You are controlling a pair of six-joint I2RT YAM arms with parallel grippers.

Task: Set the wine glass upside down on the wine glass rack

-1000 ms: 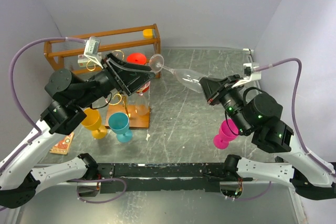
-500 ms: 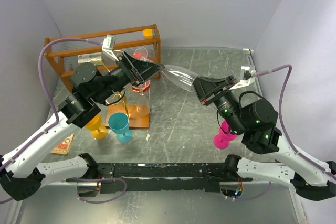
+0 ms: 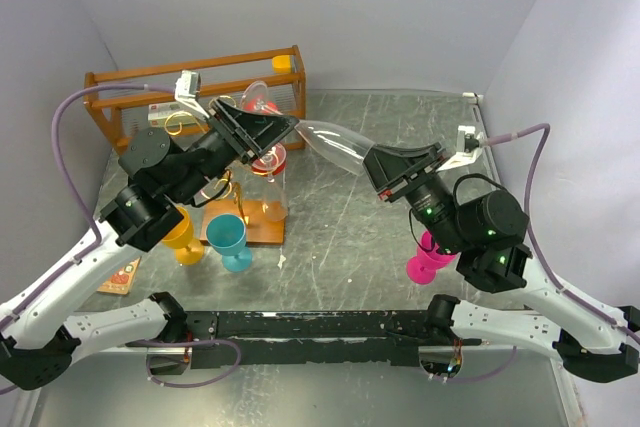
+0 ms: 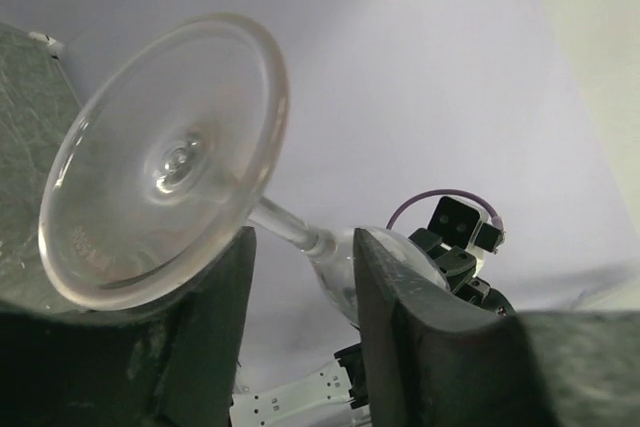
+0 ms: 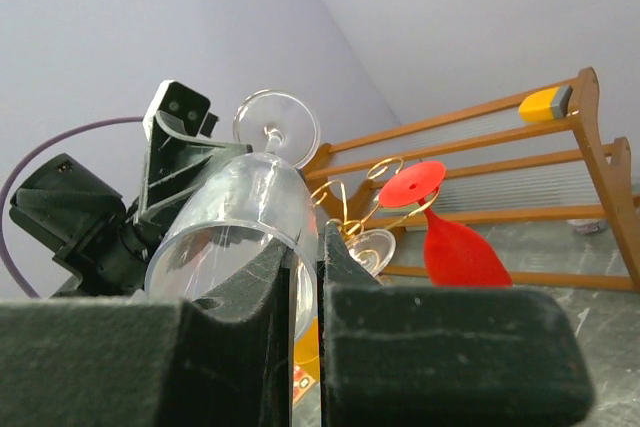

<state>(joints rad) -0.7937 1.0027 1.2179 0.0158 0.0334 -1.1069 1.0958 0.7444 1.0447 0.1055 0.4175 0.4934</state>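
A clear wine glass (image 3: 335, 147) hangs roughly level in the air above the table. My right gripper (image 3: 378, 162) is shut on the bowl's rim, one finger inside and one outside, as the right wrist view (image 5: 308, 257) shows. My left gripper (image 4: 300, 247) is open, with the thin stem (image 4: 290, 227) between its fingers and the round foot (image 4: 165, 162) just beyond them. The gold wire wine glass rack (image 5: 350, 209) stands on its wooden base (image 3: 250, 225) below the left gripper (image 3: 282, 129). A red glass (image 5: 455, 247) hangs upside down on it.
An orange-brown wooden crate (image 3: 190, 87) stands at the back left. A yellow glass (image 3: 180, 232) and a teal glass (image 3: 228, 237) stand in front of the rack. A pink glass (image 3: 430, 259) stands under the right arm. A small card (image 3: 120, 275) lies at the left.
My right gripper has carried the clear glass left, towards the rack. My left arm has come down, and its open fingers now straddle the stem by the foot.
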